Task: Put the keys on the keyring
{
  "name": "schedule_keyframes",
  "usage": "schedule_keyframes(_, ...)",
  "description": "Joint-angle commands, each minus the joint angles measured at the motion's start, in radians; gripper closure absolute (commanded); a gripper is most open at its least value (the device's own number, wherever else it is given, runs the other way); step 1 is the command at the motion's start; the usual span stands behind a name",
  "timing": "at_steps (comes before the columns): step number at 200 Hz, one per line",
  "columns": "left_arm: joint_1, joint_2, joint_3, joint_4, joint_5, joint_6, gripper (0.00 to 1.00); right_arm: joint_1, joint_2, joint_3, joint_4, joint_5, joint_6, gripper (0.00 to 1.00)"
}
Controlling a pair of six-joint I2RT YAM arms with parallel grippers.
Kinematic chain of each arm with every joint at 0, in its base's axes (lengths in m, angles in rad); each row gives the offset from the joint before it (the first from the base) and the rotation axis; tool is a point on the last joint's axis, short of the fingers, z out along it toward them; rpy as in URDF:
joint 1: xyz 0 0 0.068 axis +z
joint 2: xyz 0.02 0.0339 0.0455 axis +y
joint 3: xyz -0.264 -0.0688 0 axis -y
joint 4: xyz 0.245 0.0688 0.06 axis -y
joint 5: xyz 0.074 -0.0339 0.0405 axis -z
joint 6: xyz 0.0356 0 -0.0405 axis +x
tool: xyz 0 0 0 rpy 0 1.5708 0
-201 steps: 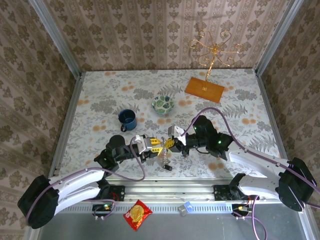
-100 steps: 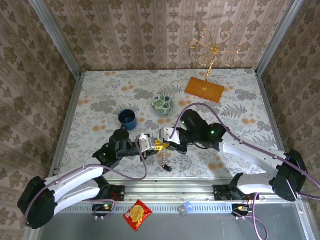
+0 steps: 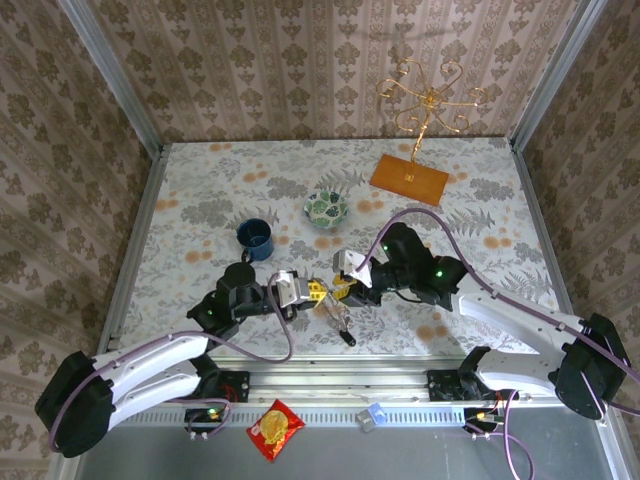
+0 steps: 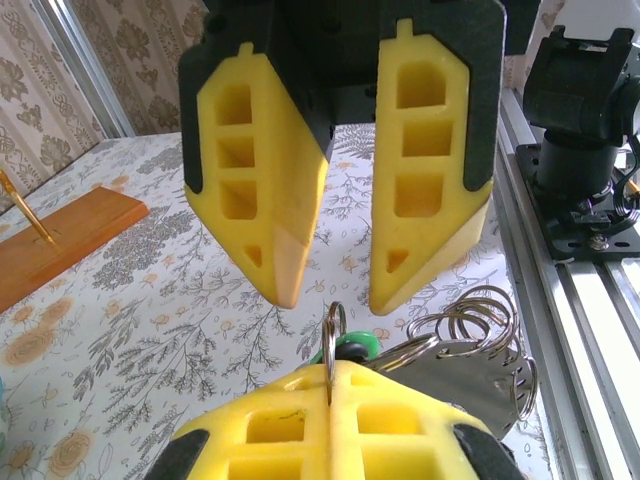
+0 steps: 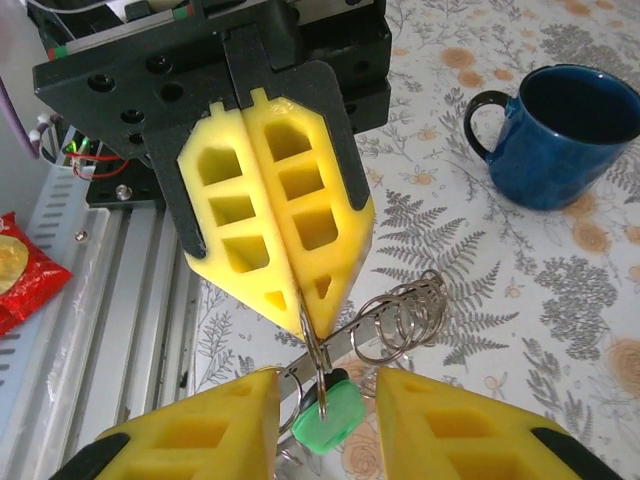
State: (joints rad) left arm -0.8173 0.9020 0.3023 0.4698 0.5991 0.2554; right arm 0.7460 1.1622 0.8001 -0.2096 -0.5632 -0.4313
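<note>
My left gripper (image 4: pixel 332 368) is shut on a thin wire ring of the keyring (image 5: pixel 316 352). The green-headed key (image 5: pixel 333 417) hangs from that ring, just below the pinch. The keyring's flat grey part (image 4: pixel 470 385) and a cluster of wire rings (image 5: pixel 400 318) trail off to one side. My right gripper (image 5: pixel 325 388) faces the left one tip to tip, open, its fingers either side of the green key (image 4: pixel 358 343) without touching it. From above, both grippers (image 3: pixel 312 291) (image 3: pixel 341 290) meet over the table's front, and the black-headed key (image 3: pixel 346 338) dangles beneath them.
A blue mug (image 3: pixel 256 240) and a green-patterned bowl (image 3: pixel 326 208) stand behind the grippers. A gold jewellery stand (image 3: pixel 420 95) on a wooden base (image 3: pixel 408 180) is at the back right. The aluminium rail (image 3: pixel 330 375) runs along the front edge, with a red snack packet (image 3: pixel 275 430) below it.
The left gripper closed on the wire ring while the right gripper let go and opened. The right arm drew back slightly rightward, and the dangling bunch shifted with it.
</note>
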Motion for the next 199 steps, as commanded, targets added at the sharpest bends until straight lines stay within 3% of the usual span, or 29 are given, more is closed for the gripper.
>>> schedule_keyframes(1,0.001,-0.009,-0.024,0.154,0.037,-0.059,1.0,0.0,-0.012,-0.036,0.105,-0.05,0.071,0.69)
schedule_keyframes(67,0.0,0.024,-0.099,0.363,0.033,-0.156,1.0,0.001,0.017,-0.053,0.168,-0.079,0.099,0.76)
schedule_keyframes(117,0.003,0.037,-0.114,0.429,0.025,-0.181,1.0,0.002,0.045,-0.02,0.172,-0.112,0.103,1.0)
schedule_keyframes(126,0.003,0.037,-0.114,0.426,0.022,-0.182,1.0,0.003,0.045,-0.015,0.17,-0.116,0.1,1.0)
schedule_keyframes(132,0.005,0.033,-0.114,0.417,0.013,-0.182,0.99,0.002,0.043,-0.012,0.166,-0.116,0.096,1.0)
schedule_keyframes(153,0.004,0.0,-0.104,0.335,-0.025,-0.162,0.75,0.002,0.033,0.013,0.102,-0.1,0.062,1.0)
schedule_keyframes(199,0.004,-0.092,0.001,-0.047,-0.042,-0.025,0.74,0.032,0.061,0.137,-0.168,0.004,-0.103,1.0)
